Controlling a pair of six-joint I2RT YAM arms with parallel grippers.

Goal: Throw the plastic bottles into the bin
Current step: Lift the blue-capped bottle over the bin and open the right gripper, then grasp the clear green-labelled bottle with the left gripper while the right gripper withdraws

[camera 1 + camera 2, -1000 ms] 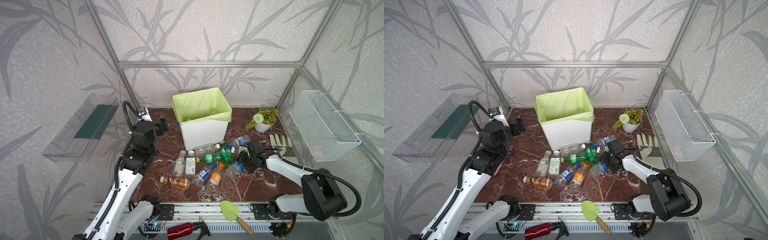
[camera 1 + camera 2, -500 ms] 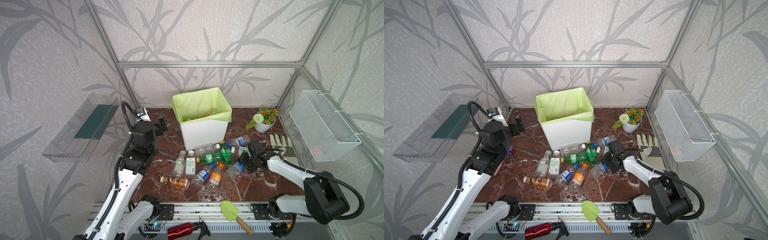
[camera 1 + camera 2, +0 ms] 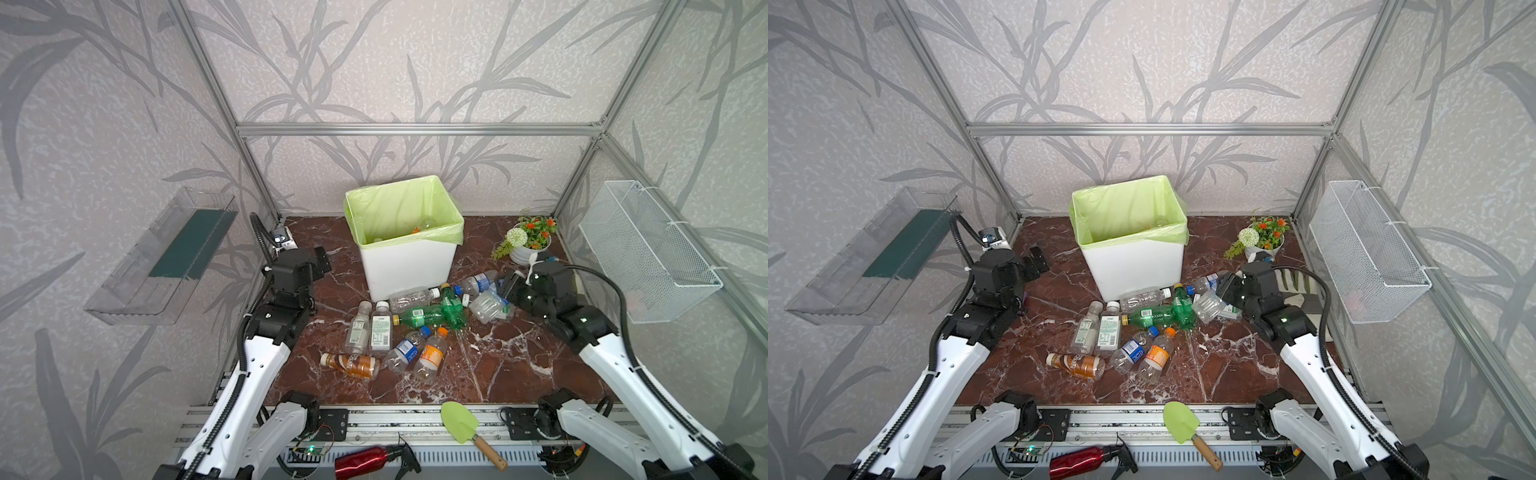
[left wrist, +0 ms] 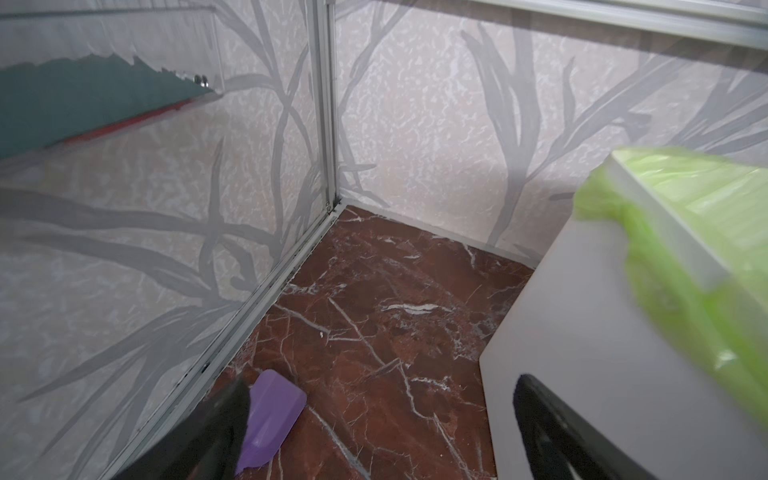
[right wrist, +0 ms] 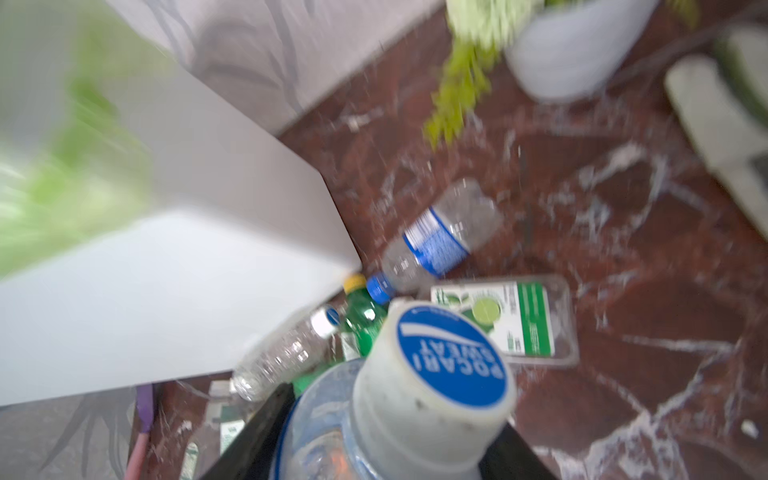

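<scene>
marble floor [image 5: 623,374]; blue-topped cap [image 5: 444,374] on bottle [image 5: 324,432], seemingly lettered, right wrist only

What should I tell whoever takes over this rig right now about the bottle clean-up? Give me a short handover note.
Left pincer: open and empty, in the air to the left of the bin.
Right pincer: shut on a clear bottle, low at the right edge of the pile.
Done: a few bottles lie in the bin.
Left: bin the held one, then about ten more on the floor in front of the bin, including a green bottle and a brown bottle.
</scene>
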